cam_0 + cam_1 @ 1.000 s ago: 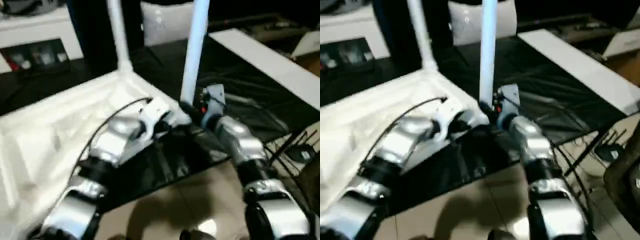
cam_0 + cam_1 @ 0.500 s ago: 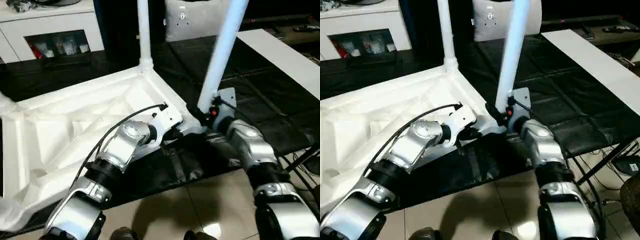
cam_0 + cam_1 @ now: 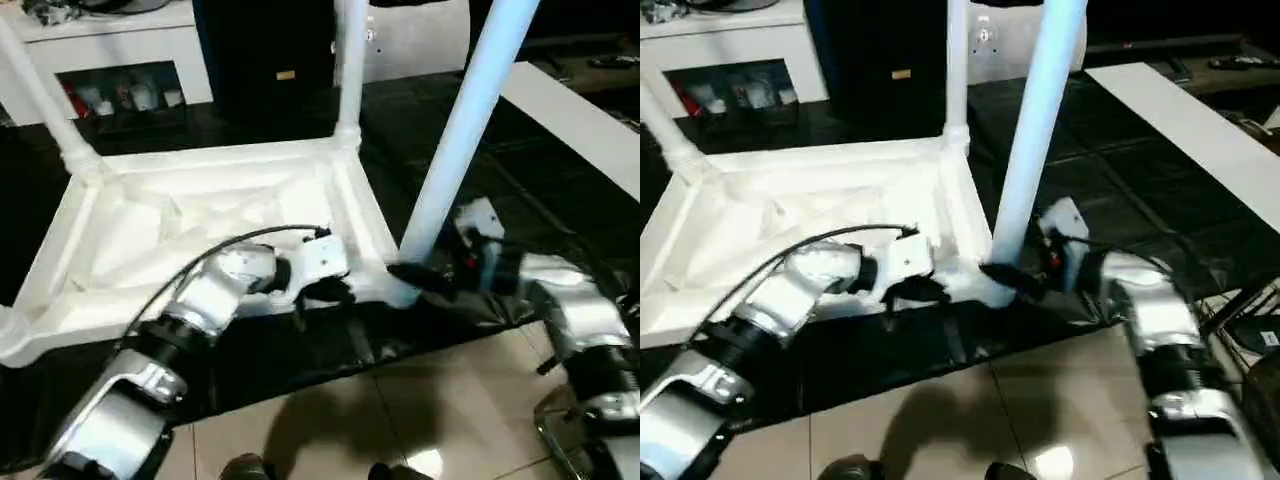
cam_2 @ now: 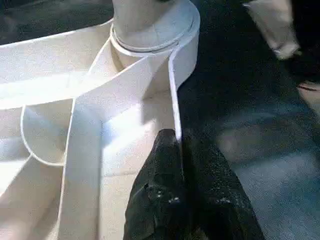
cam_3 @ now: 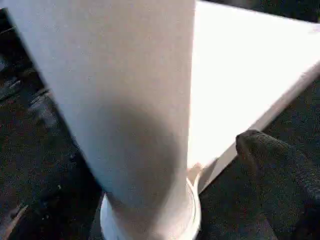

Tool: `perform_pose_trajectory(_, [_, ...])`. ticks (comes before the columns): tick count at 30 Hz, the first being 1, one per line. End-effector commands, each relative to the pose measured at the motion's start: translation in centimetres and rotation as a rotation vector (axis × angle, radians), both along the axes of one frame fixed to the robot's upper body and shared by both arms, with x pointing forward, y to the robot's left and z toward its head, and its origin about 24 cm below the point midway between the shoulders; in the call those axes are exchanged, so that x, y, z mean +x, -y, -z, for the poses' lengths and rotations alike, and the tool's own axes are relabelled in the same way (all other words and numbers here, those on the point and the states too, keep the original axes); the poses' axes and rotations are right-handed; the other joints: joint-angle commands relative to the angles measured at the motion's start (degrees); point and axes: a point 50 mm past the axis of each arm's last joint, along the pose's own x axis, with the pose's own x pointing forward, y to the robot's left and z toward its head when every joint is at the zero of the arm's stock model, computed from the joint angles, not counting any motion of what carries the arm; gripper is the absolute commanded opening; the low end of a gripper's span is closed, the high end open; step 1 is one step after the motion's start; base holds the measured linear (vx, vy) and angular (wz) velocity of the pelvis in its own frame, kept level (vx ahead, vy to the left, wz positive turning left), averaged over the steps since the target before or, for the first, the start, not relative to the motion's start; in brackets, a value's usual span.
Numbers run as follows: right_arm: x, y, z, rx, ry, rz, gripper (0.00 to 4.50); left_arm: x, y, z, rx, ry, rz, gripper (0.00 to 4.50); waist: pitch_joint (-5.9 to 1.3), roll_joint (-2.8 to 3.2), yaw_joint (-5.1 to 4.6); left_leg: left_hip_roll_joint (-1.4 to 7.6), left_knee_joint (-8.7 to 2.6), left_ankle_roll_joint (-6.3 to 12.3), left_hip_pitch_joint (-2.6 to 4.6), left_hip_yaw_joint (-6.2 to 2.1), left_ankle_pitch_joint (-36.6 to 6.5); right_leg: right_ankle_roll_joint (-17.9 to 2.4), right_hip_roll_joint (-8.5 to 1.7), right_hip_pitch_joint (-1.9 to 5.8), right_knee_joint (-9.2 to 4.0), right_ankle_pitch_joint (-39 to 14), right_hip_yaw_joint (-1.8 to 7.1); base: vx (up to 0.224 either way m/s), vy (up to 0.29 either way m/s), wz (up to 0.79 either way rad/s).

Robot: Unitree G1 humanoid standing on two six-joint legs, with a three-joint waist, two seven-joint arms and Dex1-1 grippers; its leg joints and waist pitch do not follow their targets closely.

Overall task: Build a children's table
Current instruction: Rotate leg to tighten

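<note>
The children's table (image 3: 200, 220) lies upside down on a black mat, ribbed underside up. White legs stand in its corner sockets: a thick near-right one (image 3: 460, 130), one at the far right (image 3: 348, 70) and one at the far left (image 3: 45, 105). My left gripper (image 3: 335, 293) is shut on the thin rim wall (image 4: 172, 95) just beside the near-right socket. At the foot of the near-right leg (image 5: 130, 100), my right gripper (image 3: 412, 283) stands open. One black finger (image 5: 270, 155) stands off the leg with a gap between them.
A white cabinet (image 3: 110, 60) with a dark compartment stands at the back left, with a black box (image 3: 270, 60) next to it. A long white board (image 3: 580, 120) lies to the right. The black mat (image 3: 300, 350) ends at the tiled floor (image 3: 400, 420) near me.
The right gripper's fingers have spread away from the near-right leg, and that forearm now reaches in from further right. The left gripper stays pinched on the rim. The head view has shifted.
</note>
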Motion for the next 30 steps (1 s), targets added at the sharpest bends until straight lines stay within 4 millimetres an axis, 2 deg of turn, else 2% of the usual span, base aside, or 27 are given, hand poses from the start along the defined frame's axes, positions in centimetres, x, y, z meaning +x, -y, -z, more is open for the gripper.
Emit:
perform_pose_trajectory(1, [-0.1, 1.0, -0.6, -0.022, 0.015, -0.008, 4.28, -1.1, -0.3, 0.8, 0.057, -0.052, 0.114, 0.0, -4.96, -0.61, 0.12, 1.06, -3.42, 6.14, 0.33, 0.17, -8.7, -10.6, -3.02, 4.55, -3.88, -15.7, 2.73, 0.0, 0.0, 0.0])
perform_pose_trajectory(2, [-0.5, 1.0, -0.6, -0.022, -0.003, -0.059, 4.28, -1.5, -0.4, 0.8, 0.071, -0.063, 0.161, 0.0, -5.05, -0.76, 0.19, 1.12, -3.41, 6.09, 0.46, 0.18, -8.8, -10.7, -3.03, 4.54, -3.94, -16.1, 2.72, 0.0, 0.0, 0.0])
perform_pose_trajectory(5, [-0.9, 1.0, -0.6, -0.021, -0.03, -0.105, 4.28, -1.7, -0.6, 0.8, 0.085, -0.065, 0.196, 0.0, -5.02, -0.55, 0.47, 1.31, -3.44, 5.93, 0.61, 0.13, -9.1, -10.8, -3.06, 4.4, -3.88, -16.4, 2.79, 0.0, 0.0, 0.0])
perform_pose_trajectory(6, [-0.9, 0.9, -0.5, -0.02, -0.039, -0.117, 4.28, -1.7, -0.6, 0.8, 0.089, -0.066, 0.207, 0.0, -5.01, -0.74, 0.44, 1.32, -3.44, 5.93, 0.58, 0.17, -9.1, -10.8, -2.99, 4.4, -3.87, -16.3, 2.82, 0.0, 0.0, 0.0])
perform_pose_trajectory(8, [-1.2, 0.8, -0.5, -0.015, -0.062, -0.151, 4.28, -1.8, -0.7, 0.8, 0.096, -0.068, 0.236, 0.0, -5.0, -0.65, 0.66, 1.35, -3.47, 5.57, 0.67, 0.13, -9.6, -10.6, -3.12, 4.35, -3.95, -17.2, 2.83, 0.0, 0.0, 0.0])
perform_pose_trajectory(12, [-1.7, 0.2, -0.3, -0.003, -0.108, -0.223, 4.28, -2.2, -0.7, 0.8, 0.096, -0.084, 0.282, 0.0, -5.12, -0.73, 0.92, 1.28, -3.41, 5.39, 0.55, 0.13, -9.1, -10.3, -3.14, 4.5, -3.81, -17.1, 2.88, 0.0, 0.0, 0.0])
perform_pose_trajectory(13, [-1.8, 0.2, -0.2, -0.004, -0.117, -0.234, 4.04, -2.2, -0.7, 0.8, 0.096, -0.085, 0.287, 0.0, -5.12, -0.68, 0.96, 1.32, -3.42, 5.34, 0.51, 0.1, -9.1, -10.3, -3.14, 4.44, -3.77, -17.1, 2.87, 0.0, 0.0, 0.0])
perform_pose_trajectory(17, [-2.1, 0.0, -0.1, 0.005, -0.144, -0.261, 3.9, -2.3, -0.7, 0.8, 0.097, -0.087, 0.297, 0.0, -5.2, -0.65, 1.5, 1.34, -3.33, 5.11, 0.66, 0.16, -8.8, -10.1, -3.14, 4.35, -3.82, -17.4, 2.92, 0.0, 0.0, 0.0])
perform_pose_trajectory(18, [-2.1, -0.1, -0.1, 0.006, -0.145, -0.263, 3.62, -2.3, -0.7, 0.8, 0.097, -0.087, 0.298, 0.0, -5.2, -0.66, 1.54, 1.35, -3.34, 5.02, 0.63, 0.12, -8.7, -10.1, -3.14, 4.36, -3.76, -17.2, 2.91, 0.0, 0.0, 0.0])
perform_pose_trajectory(21, [-2.2, -0.3, -0.1, 0.01, -0.149, -0.269, 3.49, -2.4, -0.6, 0.9, 0.094, -0.089, 0.302, 0.0, -5.26, -0.77, 1.56, 1.28, -3.3, 4.93, 0.58, 0.13, -8.2, -10.1, -3.07, 4.4, -3.64, -16.5, 2.91, 0.0, 0.0, 0.0])
perform_pose_trajectory(24, [-2.3, -0.5, 0.0, 0.018, -0.163, -0.279, 3.14, -2.4, -0.6, 0.9, 0.092, -0.092, 0.303, 0.0, -5.22, -0.87, 1.55, 1.21, -3.27, 4.97, 0.54, 0.16, -8.1, -9.9, -3.11, 4.41, -3.74, -17.0, 2.88, 0.0, 0.0, 0.0])
perform_pose_trajectory(30, [-2.5, -0.8, 0.0, 0.027, -0.18, -0.293, 2.66, -2.5, -0.7, 1.0, 0.094, -0.097, 0.297, 0.0, -5.16, -0.76, 1.51, 1.19, -3.28, 4.89, 0.5, 0.11, -8.1, -9.4, -3.03, 4.4, -3.79, -17.6, 2.84, 0.0, 0.0, 0.0])
